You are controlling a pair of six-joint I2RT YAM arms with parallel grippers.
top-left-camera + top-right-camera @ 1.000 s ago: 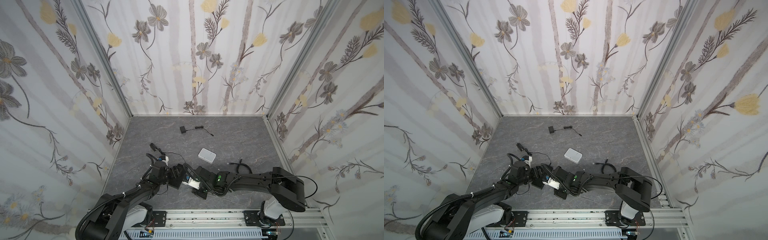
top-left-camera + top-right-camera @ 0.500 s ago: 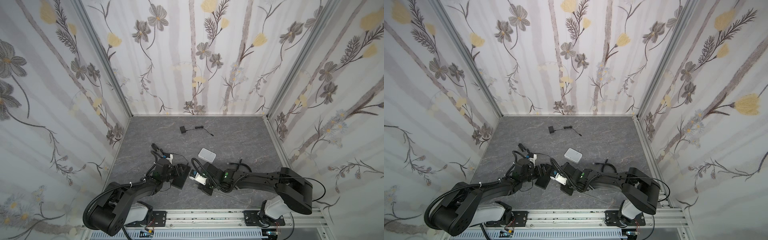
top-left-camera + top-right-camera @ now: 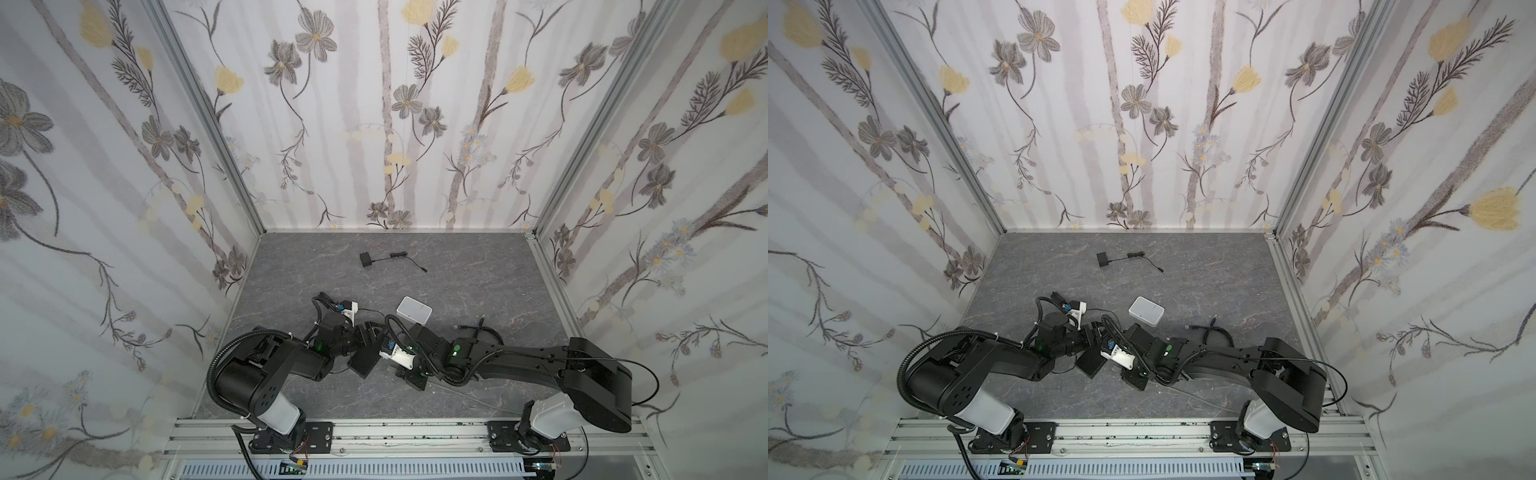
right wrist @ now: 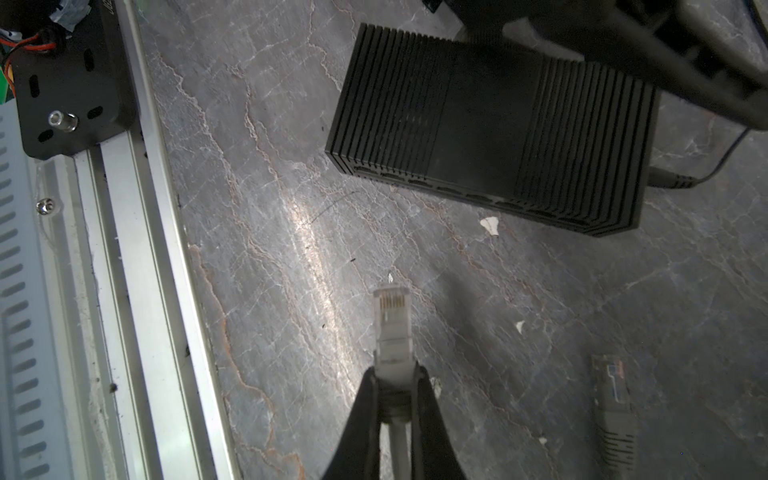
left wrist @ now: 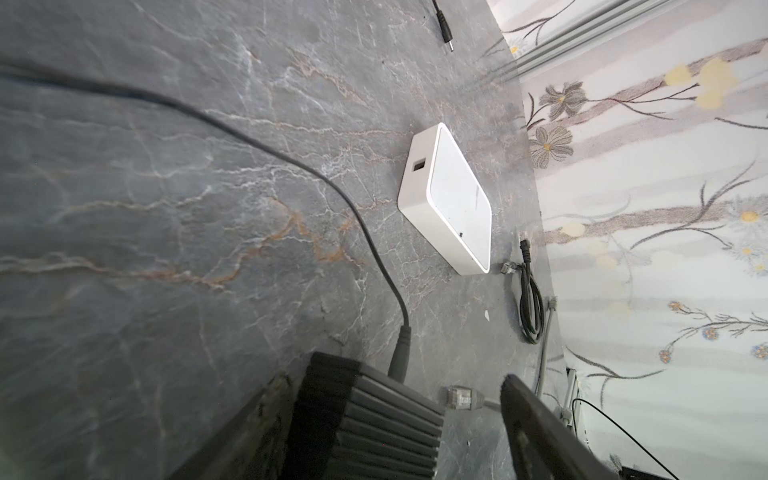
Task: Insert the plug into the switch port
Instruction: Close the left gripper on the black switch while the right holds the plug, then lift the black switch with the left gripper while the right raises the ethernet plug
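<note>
Right fingers [image 4: 361, 415]: clamping the plug [image 4: 392, 320] by its boot, keeping the contact end free for entry.
Left fingers [image 5: 536, 428]: standing spread around the black ribbed box [image 4: 490, 124], not gripping it.
Switch port [image 5: 419, 165]: sitting in the black ribbed box side face, ahead of the plug, a short way apart.

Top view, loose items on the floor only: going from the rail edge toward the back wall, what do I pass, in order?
Black ribbed box → white box → black power adapter, which is nearest the back wall. The coiled black cable is left out because its depth overlaps the white box.
</note>
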